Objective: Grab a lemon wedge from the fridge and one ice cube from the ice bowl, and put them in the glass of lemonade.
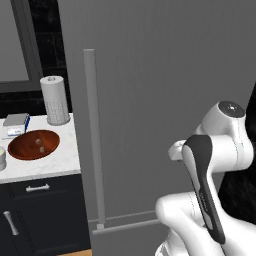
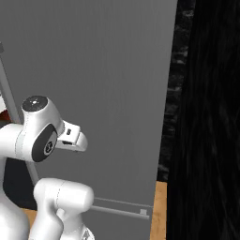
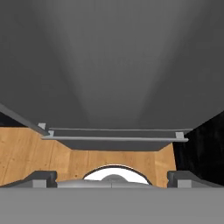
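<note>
Left base view: the fridge [image 1: 165,75] is shut; its door looks heavy and rigid, best taken by the long vertical handle [image 1: 94,140]. At nine o'clock, the ice bowl [image 1: 33,144] rests on the counter [image 1: 55,162].

Hand view: the fingers [image 3: 113,177] are spread wide, empty, pointing at the fridge's lower door, apart from it, above the wooden floor [image 3: 26,153].

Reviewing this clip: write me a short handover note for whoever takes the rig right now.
Gripper: open, empty, facing the fridge door low down.
Fridge: shut; vertical bar handle on the door's left edge, untouched.
Ice bowl: on the white counter left of the fridge, pale pieces inside, beside the paper towel roll.
Done: nothing yet.
Left: open the fridge, take the lemon wedge, pick one ice cube, put both in the lemonade.
</note>
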Controlling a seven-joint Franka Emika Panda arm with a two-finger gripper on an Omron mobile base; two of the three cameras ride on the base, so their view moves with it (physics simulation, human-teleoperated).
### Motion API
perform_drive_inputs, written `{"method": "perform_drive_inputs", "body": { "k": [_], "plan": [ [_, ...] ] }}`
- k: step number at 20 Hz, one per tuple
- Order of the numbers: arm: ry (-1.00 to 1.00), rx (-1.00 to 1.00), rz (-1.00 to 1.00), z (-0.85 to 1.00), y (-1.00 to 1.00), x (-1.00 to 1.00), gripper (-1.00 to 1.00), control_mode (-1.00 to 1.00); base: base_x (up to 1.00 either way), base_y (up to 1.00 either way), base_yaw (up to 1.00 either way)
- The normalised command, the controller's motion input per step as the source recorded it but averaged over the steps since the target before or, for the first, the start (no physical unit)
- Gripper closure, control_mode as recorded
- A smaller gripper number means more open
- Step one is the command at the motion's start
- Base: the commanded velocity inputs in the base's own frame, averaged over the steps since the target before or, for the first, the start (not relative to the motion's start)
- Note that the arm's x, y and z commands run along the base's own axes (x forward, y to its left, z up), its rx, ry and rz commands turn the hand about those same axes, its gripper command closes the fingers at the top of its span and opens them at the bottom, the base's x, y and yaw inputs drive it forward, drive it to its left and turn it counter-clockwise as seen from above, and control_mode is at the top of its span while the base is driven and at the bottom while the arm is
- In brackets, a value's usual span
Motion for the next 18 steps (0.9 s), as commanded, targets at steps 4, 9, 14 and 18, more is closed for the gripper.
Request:
{"method": "perform_drive_inputs", "body": {
  "k": [4, 9, 14, 18],
  "plan": [
    [0.0, 0.0, 0.0, -0.04, 0.0, 0.0, -1.0, 1.0, -0.12, 0.0, 0.0],
    [0.0, 0.0, 0.0, 0.0, 0.0, 0.0, -1.0, 1.0, -0.6, 0.05, 0.0],
    [0.0, 0.0, 0.0, 0.0, 0.0, 0.0, -1.0, 1.0, -0.67, 0.45, 0.0],
    [0.0, 0.0, 0.0, 0.0, 0.0, 0.0, -1.0, 1.0, -0.37, 0.83, 0.0]
  ]
}}
